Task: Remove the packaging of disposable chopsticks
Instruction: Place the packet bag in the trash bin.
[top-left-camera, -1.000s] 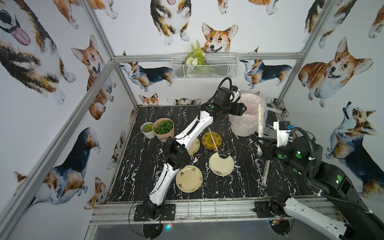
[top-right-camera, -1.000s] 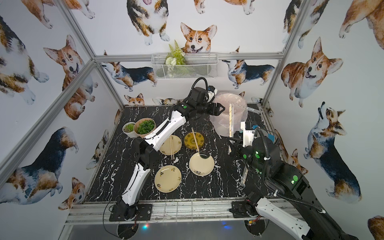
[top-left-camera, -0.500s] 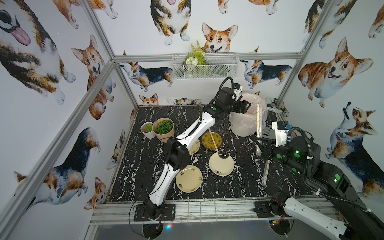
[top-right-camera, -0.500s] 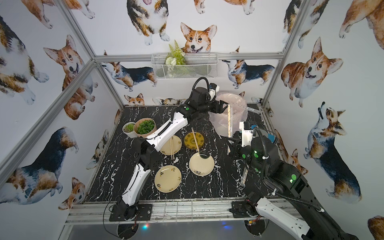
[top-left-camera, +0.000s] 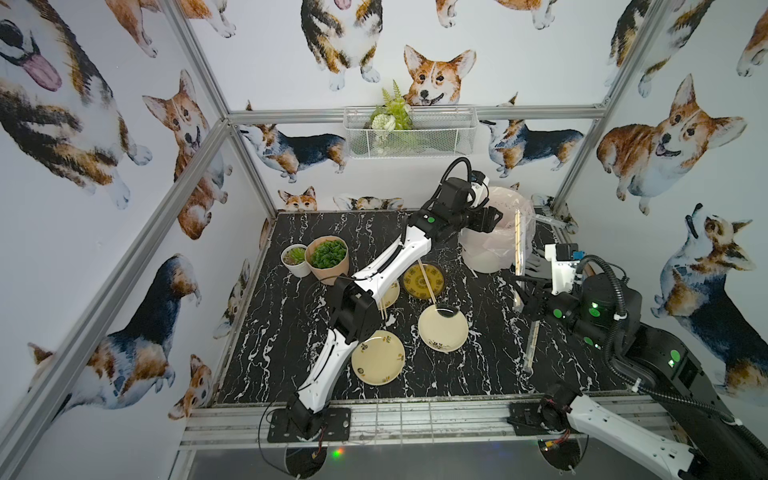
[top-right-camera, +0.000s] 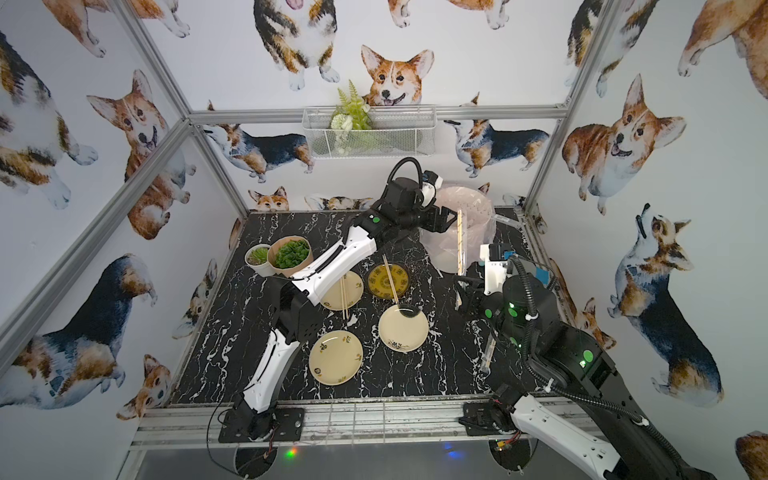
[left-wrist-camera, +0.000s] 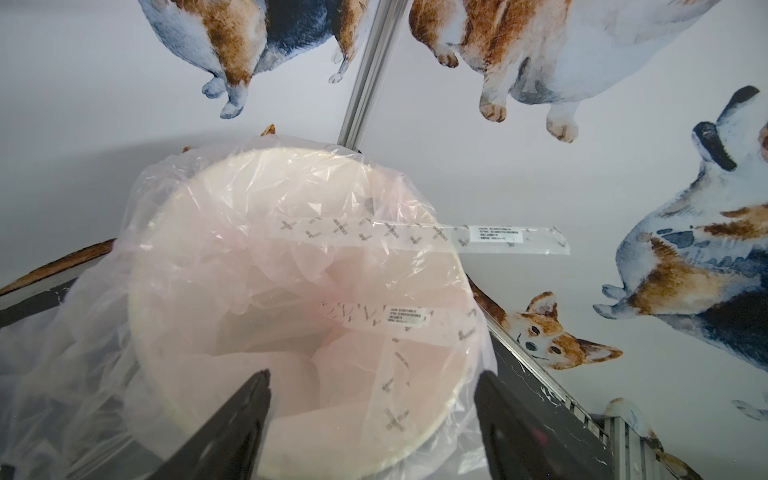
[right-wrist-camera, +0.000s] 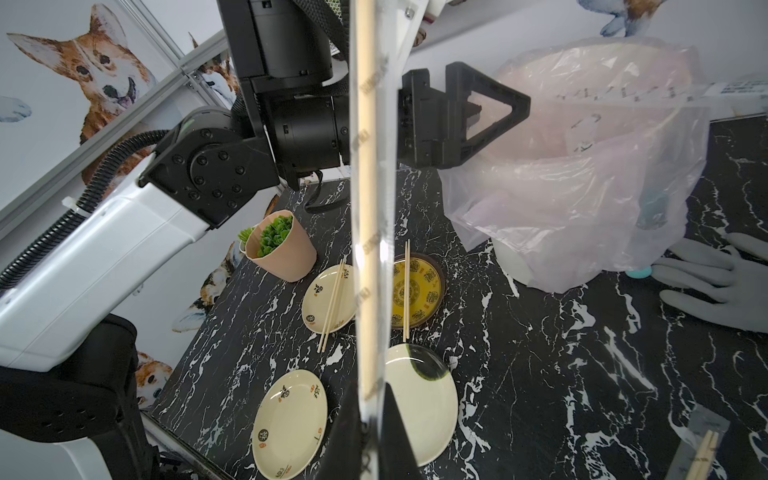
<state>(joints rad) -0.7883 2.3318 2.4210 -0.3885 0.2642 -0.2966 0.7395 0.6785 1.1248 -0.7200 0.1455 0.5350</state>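
Saw left gripper (left-wrist-camera: 372, 376) moved slightly right and down over bin (top-left-camera: 484, 259), jaws wide, empty; sleeves (left-wrist-camera: 490, 237) inside, one across rim. Saw right gripper (right-wrist-camera: 371, 409) barely shifted, clamped on wrapped chopsticks (right-wrist-camera: 365, 166) upright beside bin. Probably stripped next.

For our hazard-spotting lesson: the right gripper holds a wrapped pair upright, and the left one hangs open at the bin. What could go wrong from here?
1. The right gripper pinches the wrapped pair at only one place along its length, so it may tilt or slip when the wrapping is pulled.
2. One empty sleeve sticks out over the rim of the bin and might fall out.
3. The open left gripper is close to the liner and could snag it.
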